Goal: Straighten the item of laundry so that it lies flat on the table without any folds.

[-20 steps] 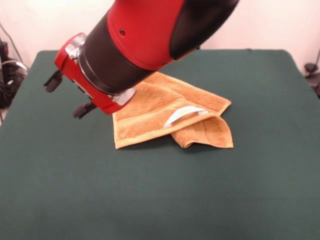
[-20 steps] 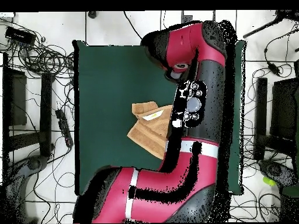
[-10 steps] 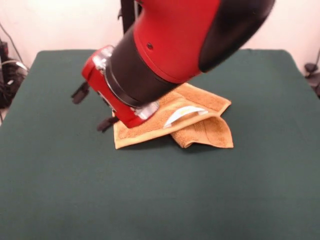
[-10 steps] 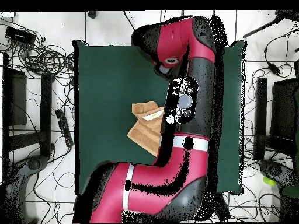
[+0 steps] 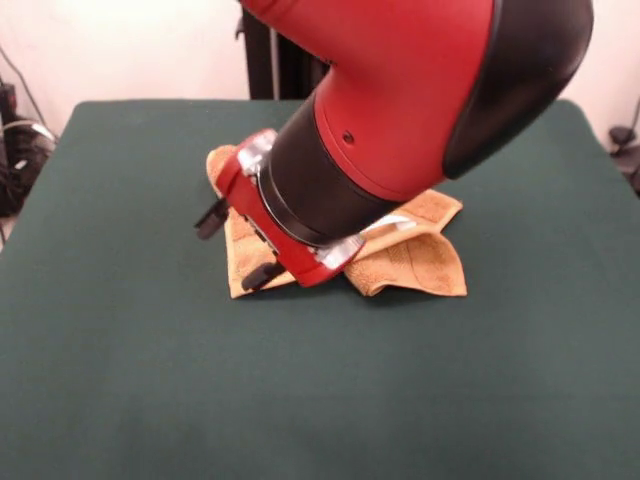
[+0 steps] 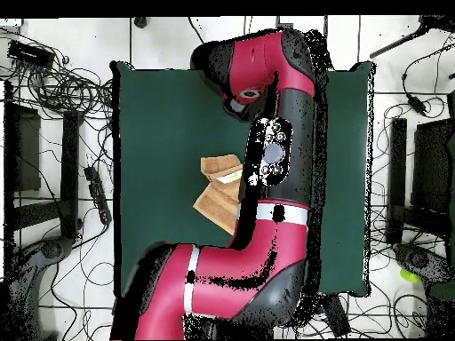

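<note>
On the middle of the tabletop [image 5: 120, 380] lies the towel [image 5: 420, 262], still bunched: one corner is turned under itself on the side facing my front camera, and a white tag [image 5: 392, 224] peeks out just beside the arm [image 5: 400, 110]. I have the hand [image 5: 237, 247] hanging near the towel's edge on that same side, its two dark fingers [image 5: 210, 218] spread apart with nothing between them. From overhead the arm covers much of the towel, so I see only the part of the cloth that sticks out from under it.

I judge this to be the approach before a grasp. Next I would need to lower onto an edge near the fold, pinch one layer only, and draw it away from the towel's middle.

No containers show in either view.
</note>
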Available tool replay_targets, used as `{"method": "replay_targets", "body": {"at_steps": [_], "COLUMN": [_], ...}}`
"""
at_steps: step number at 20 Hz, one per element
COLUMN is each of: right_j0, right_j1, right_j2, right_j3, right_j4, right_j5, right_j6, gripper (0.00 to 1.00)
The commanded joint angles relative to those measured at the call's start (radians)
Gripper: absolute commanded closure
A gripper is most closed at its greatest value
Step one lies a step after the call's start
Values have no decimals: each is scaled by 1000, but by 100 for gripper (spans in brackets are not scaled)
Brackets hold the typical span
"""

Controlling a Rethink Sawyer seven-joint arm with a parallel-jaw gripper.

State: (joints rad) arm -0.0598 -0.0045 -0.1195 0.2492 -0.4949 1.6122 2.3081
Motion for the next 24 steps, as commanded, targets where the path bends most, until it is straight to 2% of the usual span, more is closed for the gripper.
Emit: {"method": "replay_targets", "body": {"at_steps": [1,9,15,19,24], "right_j0": [35,9,-8,0,-9], "right_j1": [44,59,72,84,91], "right_j2": [65,84,133,110,138], "right_j3": [27,22,29,13,29], "right_j4": [46,71,147,167,239], "right_j5": [22,-8,-41,-18,-16], "right_j6": [285,288,302,364,408], "gripper": [0,0,0,0,0]}}
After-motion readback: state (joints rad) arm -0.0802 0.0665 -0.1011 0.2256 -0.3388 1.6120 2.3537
